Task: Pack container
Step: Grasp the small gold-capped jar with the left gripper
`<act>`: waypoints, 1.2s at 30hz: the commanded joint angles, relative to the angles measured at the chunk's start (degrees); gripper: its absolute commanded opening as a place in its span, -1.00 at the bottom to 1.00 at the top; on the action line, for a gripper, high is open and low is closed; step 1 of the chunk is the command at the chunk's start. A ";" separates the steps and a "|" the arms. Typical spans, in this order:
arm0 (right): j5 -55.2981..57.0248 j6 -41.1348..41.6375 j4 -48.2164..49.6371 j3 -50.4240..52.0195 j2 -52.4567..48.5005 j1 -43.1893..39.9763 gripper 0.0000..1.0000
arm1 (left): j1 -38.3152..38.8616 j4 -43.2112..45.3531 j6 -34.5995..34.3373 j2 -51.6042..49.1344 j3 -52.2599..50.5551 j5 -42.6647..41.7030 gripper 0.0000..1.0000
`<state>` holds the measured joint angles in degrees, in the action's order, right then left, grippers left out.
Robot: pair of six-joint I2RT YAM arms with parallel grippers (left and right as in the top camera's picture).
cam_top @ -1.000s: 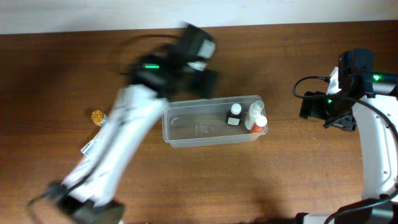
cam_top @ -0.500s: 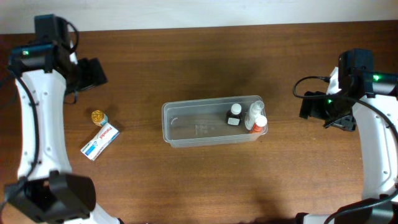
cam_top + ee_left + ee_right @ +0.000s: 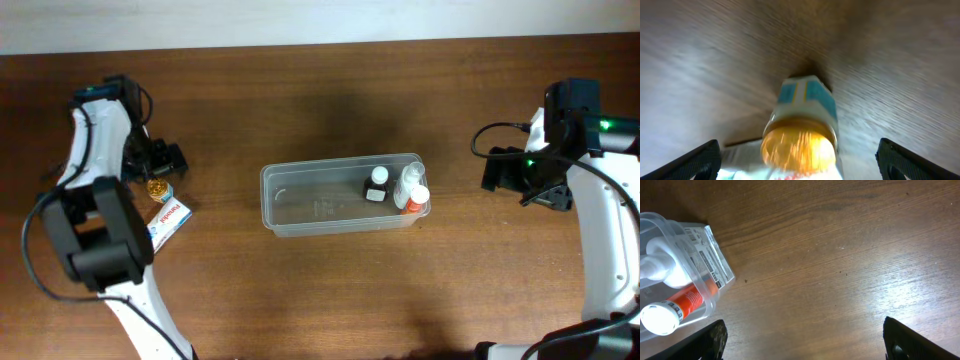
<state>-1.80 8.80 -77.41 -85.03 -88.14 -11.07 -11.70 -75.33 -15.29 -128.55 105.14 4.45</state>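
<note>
Overhead, we see the clear container lying lengthwise at the middle of the brown wooden table. Three small bottles sit at its right end: a dark bottle with a white cap, a white bottle, and an orange bottle with a white cap. Well to the left, a gold-capped bottle sits just beside a white, blue and red box. The left gripper hovers at that bottle. Its wrist view is blurred, yet we make out the fingers spread wide on either side, seemingly not touching it. The right gripper sits apart to the right of the container, fingers likewise spread, over bare wood.
</note>
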 commanded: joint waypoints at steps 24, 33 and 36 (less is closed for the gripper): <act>-0.52 -0.61 0.00 0.28 -0.22 -0.22 0.84 | -0.07 0.90 -0.48 -3.34 -0.22 -0.57 -0.33; -0.55 -0.59 0.00 0.28 -0.22 -0.22 0.84 | 0.09 -1.95 -0.48 -1.66 2.25 -0.57 -0.42; -0.55 -0.59 0.00 0.28 -0.22 -0.22 0.84 | 0.94 -3.74 -0.52 0.94 5.35 -0.59 -0.46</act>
<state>-1.80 8.56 -77.41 -85.03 -88.14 -11.07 -11.60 -77.91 -15.68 -131.59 106.34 4.23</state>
